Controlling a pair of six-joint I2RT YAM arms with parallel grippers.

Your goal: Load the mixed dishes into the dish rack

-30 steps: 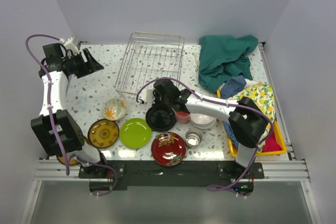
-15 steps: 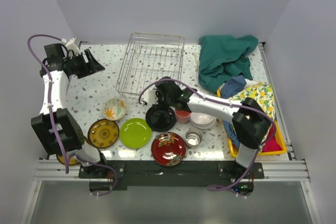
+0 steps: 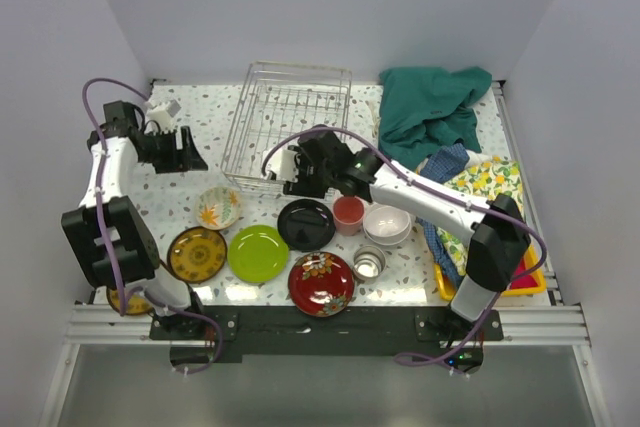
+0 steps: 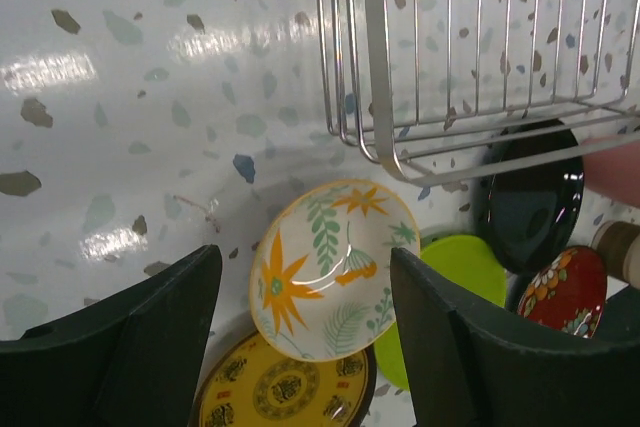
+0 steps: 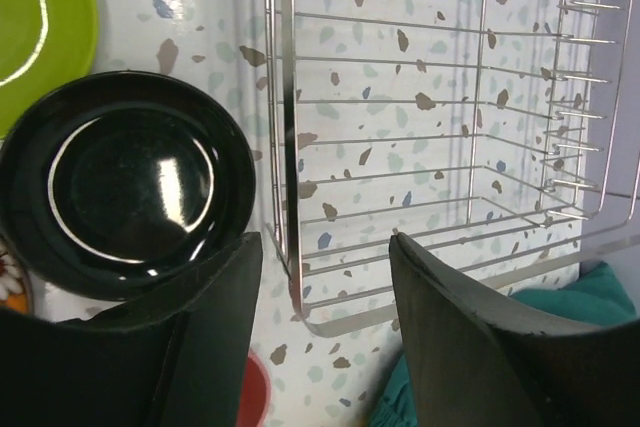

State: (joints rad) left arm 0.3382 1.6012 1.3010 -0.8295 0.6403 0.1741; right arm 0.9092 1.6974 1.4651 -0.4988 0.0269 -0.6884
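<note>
White speckled table (image 3: 180,192), walled in pale grey. Rack (image 3: 290,122) sits at upper centre of the top view. All dishes lie on the table outside the rack, most in the lower centre: floral bowl (image 3: 218,207), brown-gold plate (image 3: 197,253), green plate (image 3: 258,252), black plate (image 3: 306,224), red plate (image 3: 321,283), pink cup (image 3: 348,213), white bowl (image 3: 387,224), steel cup (image 3: 369,264).

Left gripper (image 3: 192,152) hangs at mid-left, close beside the rack's left edge. Its jaws are spread and hold nothing; the floral bowl shows between them in the wrist view.

Right gripper (image 3: 290,177) hangs at the rack's lower edge, just above the black plate. Its jaws are likewise spread and hold nothing.
</note>
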